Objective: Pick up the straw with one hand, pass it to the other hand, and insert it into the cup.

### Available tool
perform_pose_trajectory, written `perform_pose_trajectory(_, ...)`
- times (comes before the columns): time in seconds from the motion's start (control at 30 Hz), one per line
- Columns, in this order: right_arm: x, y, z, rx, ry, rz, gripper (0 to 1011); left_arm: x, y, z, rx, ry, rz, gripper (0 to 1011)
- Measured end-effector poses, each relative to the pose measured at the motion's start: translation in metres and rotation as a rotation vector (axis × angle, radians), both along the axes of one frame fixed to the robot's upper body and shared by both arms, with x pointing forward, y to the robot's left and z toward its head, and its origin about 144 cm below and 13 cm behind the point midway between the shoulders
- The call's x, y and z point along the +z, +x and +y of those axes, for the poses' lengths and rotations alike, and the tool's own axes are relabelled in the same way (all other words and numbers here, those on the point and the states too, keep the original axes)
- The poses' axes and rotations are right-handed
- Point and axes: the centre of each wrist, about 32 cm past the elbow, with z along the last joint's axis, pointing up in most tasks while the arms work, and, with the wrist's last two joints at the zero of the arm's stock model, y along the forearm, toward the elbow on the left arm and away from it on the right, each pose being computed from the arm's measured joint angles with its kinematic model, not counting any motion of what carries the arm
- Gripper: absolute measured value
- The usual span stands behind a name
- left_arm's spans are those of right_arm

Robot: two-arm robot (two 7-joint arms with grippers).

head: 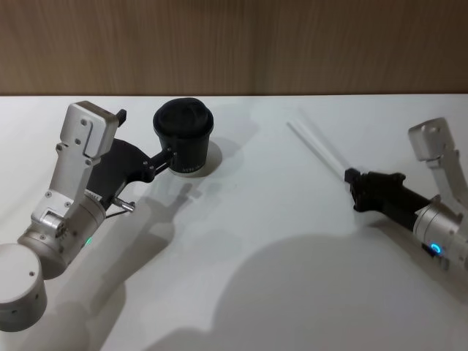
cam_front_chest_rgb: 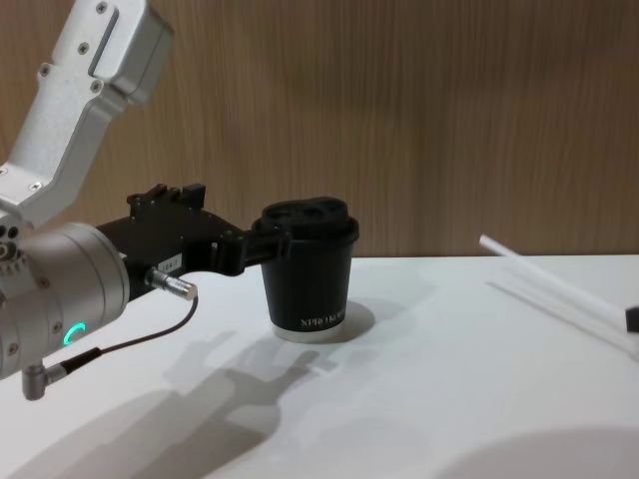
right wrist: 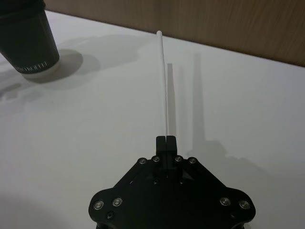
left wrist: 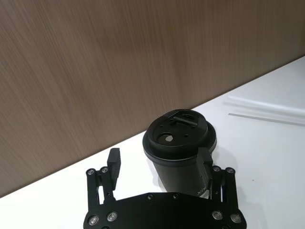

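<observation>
We saw the right gripper point(right wrist: 166, 139) with its fingers clenched on one end of the straw point(right wrist: 163, 81), held slanting above the desk point(head: 256, 241). The left gripper point(left wrist: 159, 160) had its fingers spread either side of the upright cup point(head: 183, 135), one finger apart from it.

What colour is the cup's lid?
Black lid, matching the cup; left wrist view shows it best.

Cup point(head: 183, 139) left of straw point(head: 316, 148)
</observation>
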Motion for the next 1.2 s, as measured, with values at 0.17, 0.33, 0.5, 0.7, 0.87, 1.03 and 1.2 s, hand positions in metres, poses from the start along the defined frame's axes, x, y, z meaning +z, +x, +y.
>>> perform_pose_trajectory(0.17,0.008,-0.003,-0.001,0.008,0.038,-0.066,3,0.000,0.000,0.000,0.000,0.000,0.000,1003)
perform_pose_trajectory(0.33,0.016,-0.007,-0.001,0.024,0.076,-0.127,3,0.000,0.000,0.000,0.000,0.000,0.000,1003)
perform_pose_trajectory(0.5,0.025,-0.010,0.001,0.047,0.112,-0.192,3,0.000,0.000,0.000,0.000,0.000,0.000,1003)
perform_pose_trajectory(0.7,0.042,-0.017,0.006,0.095,0.164,-0.286,3,0.002,0.000,0.001,-0.006,-0.003,-0.009,1003)
perform_pose_trajectory(0.87,0.057,-0.024,0.014,0.148,0.210,-0.365,3,0.007,-0.001,0.004,-0.026,-0.015,-0.025,1003)
perform_pose_trajectory(1.03,0.071,-0.031,0.024,0.202,0.254,-0.432,4,0.015,-0.002,0.008,-0.067,-0.042,-0.041,1003)
perform_pose_trajectory(1.2,0.077,-0.038,0.032,0.233,0.283,-0.462,3,0.023,-0.004,0.013,-0.113,-0.076,-0.051,1003)
